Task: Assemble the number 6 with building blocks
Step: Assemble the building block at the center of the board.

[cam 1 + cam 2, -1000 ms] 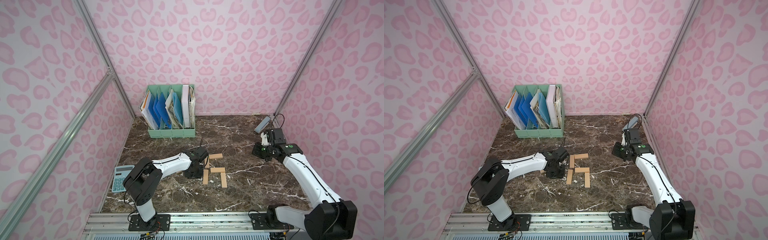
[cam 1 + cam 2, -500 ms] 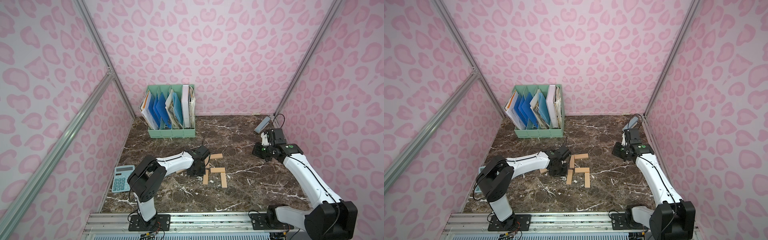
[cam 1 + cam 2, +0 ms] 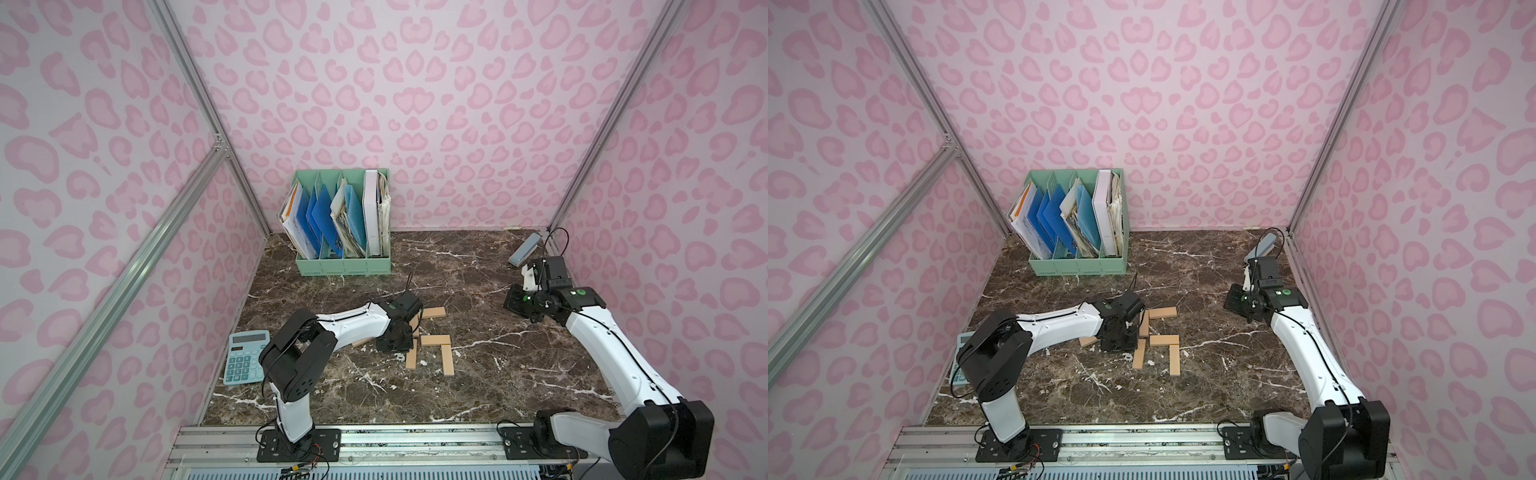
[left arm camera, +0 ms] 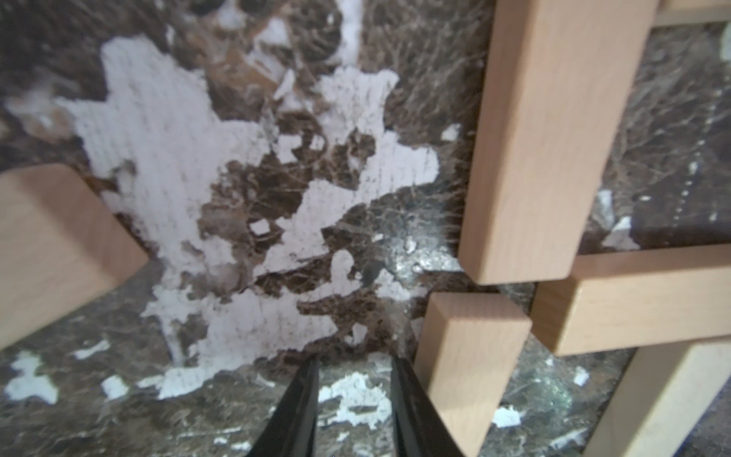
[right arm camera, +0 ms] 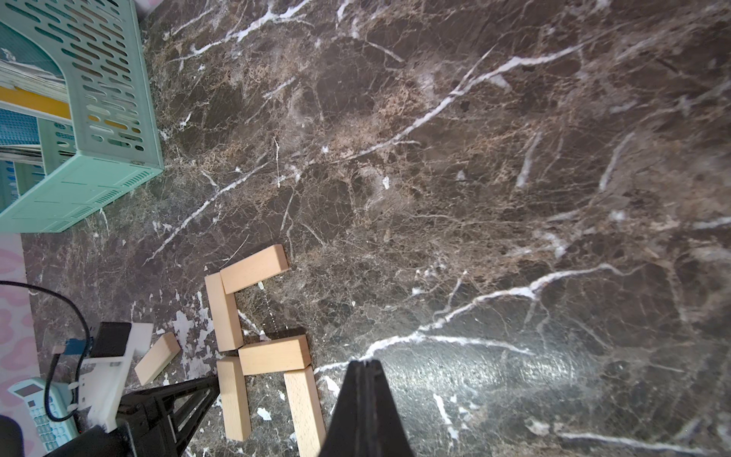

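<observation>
While narrowing the left gripper (image 4: 354, 364) just a little on nothing, shifted only slightly, tips just beside the lower-left building block (image 4: 470, 356).
Leaves the number 6 (image 3: 435, 340) near the middle of the tabletop (image 3: 519, 386) at five pieces, bottom bar missing, and the sixth block (image 5: 157, 358) loose beside it toward the left edge. Keeps the right gripper (image 5: 366, 368) pressed together, empty, near the right edge. Reads as nudging for alignment, not a pick.

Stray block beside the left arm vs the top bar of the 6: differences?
Stray block lies alone, touching none; top bar meets the upright block at its end. Stray block sits skewed to that upright; top bar lies square to it. Both: tan wood, alike in size, flat on the table.
</observation>
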`<state>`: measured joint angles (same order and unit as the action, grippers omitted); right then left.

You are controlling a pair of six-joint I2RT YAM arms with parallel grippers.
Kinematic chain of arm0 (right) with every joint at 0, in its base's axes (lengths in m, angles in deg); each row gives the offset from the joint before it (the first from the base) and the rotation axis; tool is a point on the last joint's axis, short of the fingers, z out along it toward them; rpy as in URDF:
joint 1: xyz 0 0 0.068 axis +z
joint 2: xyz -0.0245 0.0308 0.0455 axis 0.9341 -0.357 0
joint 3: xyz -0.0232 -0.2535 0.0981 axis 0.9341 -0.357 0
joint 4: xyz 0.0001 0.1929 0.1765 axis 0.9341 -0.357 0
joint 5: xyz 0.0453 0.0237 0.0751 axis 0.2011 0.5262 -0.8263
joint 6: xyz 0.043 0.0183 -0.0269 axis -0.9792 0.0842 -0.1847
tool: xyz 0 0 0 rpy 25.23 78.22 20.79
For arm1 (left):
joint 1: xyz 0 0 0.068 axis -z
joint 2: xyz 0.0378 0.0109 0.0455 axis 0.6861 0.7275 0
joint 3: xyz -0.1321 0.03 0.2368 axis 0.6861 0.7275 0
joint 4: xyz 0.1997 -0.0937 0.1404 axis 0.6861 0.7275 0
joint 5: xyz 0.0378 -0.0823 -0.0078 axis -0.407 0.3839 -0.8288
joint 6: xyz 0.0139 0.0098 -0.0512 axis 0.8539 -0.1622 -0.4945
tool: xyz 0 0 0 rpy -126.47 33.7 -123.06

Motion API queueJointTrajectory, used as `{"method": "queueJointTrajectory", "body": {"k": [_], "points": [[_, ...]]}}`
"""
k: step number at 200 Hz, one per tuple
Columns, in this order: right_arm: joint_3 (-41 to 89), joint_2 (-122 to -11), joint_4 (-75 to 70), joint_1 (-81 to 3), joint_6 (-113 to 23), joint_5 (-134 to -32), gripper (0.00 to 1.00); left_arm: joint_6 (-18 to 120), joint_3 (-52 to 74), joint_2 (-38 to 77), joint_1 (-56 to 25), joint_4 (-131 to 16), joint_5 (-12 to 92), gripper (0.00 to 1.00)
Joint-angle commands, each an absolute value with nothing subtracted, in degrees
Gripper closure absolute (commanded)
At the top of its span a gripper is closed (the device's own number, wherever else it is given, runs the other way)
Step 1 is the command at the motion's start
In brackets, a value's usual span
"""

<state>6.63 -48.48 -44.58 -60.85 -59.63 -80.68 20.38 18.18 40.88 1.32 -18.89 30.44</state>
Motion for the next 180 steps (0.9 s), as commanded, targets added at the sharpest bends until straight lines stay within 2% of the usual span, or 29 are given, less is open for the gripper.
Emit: {"method": "queueJointTrajectory", "body": {"k": [1,180], "points": [[7.20,-48.66,-43.88,-60.82,-59.93,-80.53,1.00,20.31,17.52,41.29,1.44,-18.86,30.75,0.66],[7.37,-49.27,-43.45,-60.73,-59.91,-80.97,1.00,19.21,16.45,41.51,1.85,-18.41,31.05,0.66]]}}
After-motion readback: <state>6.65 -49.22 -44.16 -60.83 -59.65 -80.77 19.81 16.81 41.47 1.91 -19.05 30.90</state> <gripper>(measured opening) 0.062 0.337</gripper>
